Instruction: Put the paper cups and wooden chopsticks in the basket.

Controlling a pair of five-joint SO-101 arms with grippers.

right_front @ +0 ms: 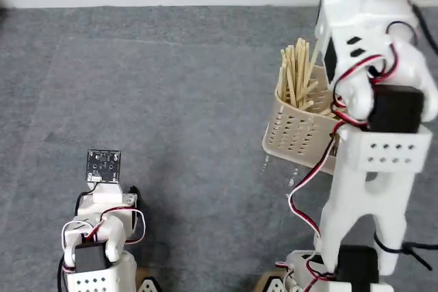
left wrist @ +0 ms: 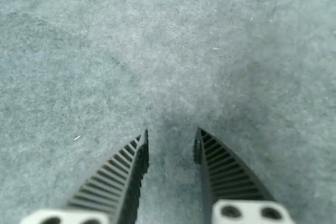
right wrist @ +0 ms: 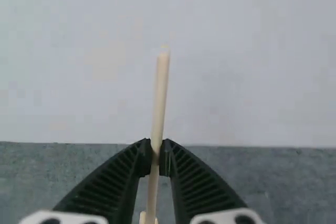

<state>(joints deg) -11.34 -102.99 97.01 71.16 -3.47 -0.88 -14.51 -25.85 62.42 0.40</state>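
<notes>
Right claw (right wrist: 156,155): clamped on one wooden chopstick (right wrist: 160,95), stick upright.
Left claw (left wrist: 170,140): narrow gap, empty, over counter (left wrist: 168,51).
Basket (right_front: 294,131): by right arm, chopstick bundle (right_front: 299,76) inside.
Handling: light, stiff, smooth; prob. pivots in grip, so hold mid-shaft.

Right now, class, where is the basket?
In the high view the basket is toward the right side, close beside the raised right arm. A bundle of wooden chopsticks sticks up out of it.
</notes>
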